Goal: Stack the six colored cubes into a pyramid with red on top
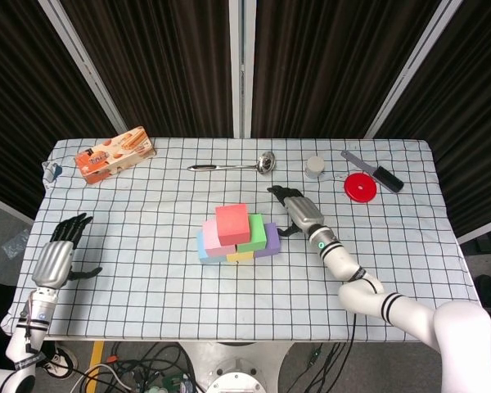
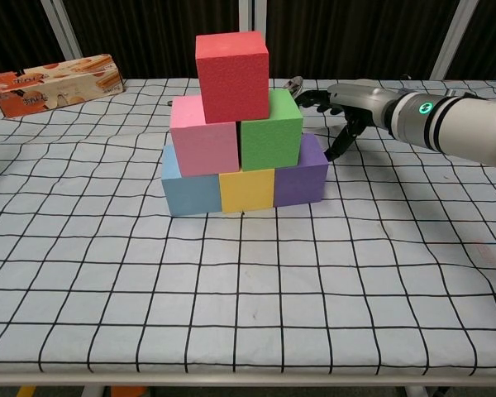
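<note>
The six cubes stand as a pyramid at mid-table. Blue [image 2: 190, 192], yellow [image 2: 246, 188] and purple [image 2: 300, 180] form the bottom row, pink [image 2: 202, 136] and green [image 2: 270, 136] sit on them, and red [image 2: 231, 64] [image 1: 231, 223] is on top. My right hand [image 2: 347, 103] [image 1: 297, 211] is just right of the stack, fingers spread and holding nothing, its fingertips at the purple cube's right side. My left hand [image 1: 57, 254] hovers just above the table's left front edge, fingers apart and empty.
A cracker box [image 1: 114, 154] lies at the back left. A metal ladle [image 1: 233, 165] lies behind the stack. At the back right are a small grey cup [image 1: 314, 166], a red disc [image 1: 360, 187] and a grey and black tool [image 1: 376, 172].
</note>
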You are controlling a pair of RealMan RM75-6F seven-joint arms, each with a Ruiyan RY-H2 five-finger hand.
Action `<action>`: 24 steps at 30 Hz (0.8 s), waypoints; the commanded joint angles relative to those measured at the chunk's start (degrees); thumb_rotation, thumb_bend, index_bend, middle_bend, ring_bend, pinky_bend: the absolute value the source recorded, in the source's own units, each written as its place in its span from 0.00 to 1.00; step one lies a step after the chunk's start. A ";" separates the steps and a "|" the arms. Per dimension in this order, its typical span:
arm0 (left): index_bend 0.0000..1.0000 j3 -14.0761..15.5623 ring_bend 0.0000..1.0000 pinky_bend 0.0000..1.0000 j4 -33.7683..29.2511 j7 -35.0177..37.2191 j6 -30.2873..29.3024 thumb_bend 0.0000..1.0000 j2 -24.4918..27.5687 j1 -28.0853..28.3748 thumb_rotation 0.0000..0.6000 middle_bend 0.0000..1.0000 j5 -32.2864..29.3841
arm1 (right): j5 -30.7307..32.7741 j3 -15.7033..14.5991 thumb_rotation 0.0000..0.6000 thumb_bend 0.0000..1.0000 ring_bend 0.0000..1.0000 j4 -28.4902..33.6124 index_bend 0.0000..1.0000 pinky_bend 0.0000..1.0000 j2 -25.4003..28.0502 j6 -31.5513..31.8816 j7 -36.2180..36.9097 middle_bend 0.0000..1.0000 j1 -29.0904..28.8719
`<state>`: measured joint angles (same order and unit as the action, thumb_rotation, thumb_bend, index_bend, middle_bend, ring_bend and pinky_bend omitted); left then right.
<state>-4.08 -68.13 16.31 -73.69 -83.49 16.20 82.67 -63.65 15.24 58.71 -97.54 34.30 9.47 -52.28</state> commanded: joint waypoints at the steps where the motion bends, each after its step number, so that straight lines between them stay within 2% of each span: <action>1: 0.07 0.01 0.00 0.04 0.01 0.04 -0.07 0.00 0.06 -0.02 1.00 0.03 0.05 | 0.13 -0.04 1.00 0.20 0.00 0.17 0.00 0.00 0.22 0.14 -0.21 0.00 0.14; 5: 0.07 0.12 0.00 0.04 -0.06 0.06 -0.09 0.00 0.16 -0.12 1.00 0.03 0.07 | 0.18 -0.13 1.00 0.20 0.00 1.82 0.00 0.00 1.64 1.25 -0.97 0.00 0.88; 10: 0.07 0.13 0.00 0.04 -0.70 -0.04 -1.00 0.00 1.12 -0.53 1.00 0.03 0.31 | -0.76 -0.67 1.00 0.20 0.00 8.77 0.00 0.00 7.99 6.30 -3.46 0.00 4.12; 14: 0.07 0.21 0.00 0.04 -1.11 -0.32 -2.59 0.00 2.73 -1.14 1.00 0.03 0.99 | -3.36 -2.63 1.00 0.20 0.00 17.13 0.00 0.00 15.67 14.61 -8.29 0.00 9.15; 19: 0.07 0.13 0.00 0.04 -2.78 -1.14 -3.81 0.00 5.48 -1.91 1.00 0.03 1.04 | -7.79 -7.21 1.00 0.15 0.00 27.13 0.00 0.00 25.39 30.50 -20.45 0.00 18.53; 24: 0.07 1.50 0.00 0.04 -4.42 -4.83 -3.51 0.00 7.96 -3.30 1.00 0.03 0.54 | -9.27 -11.07 1.00 0.13 0.00 31.26 0.00 0.00 29.72 41.48 -27.48 0.00 26.98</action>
<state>-3.25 -71.72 12.31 -77.38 -76.50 13.56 83.44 -70.89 7.75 85.32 -72.51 68.91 -12.13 -31.76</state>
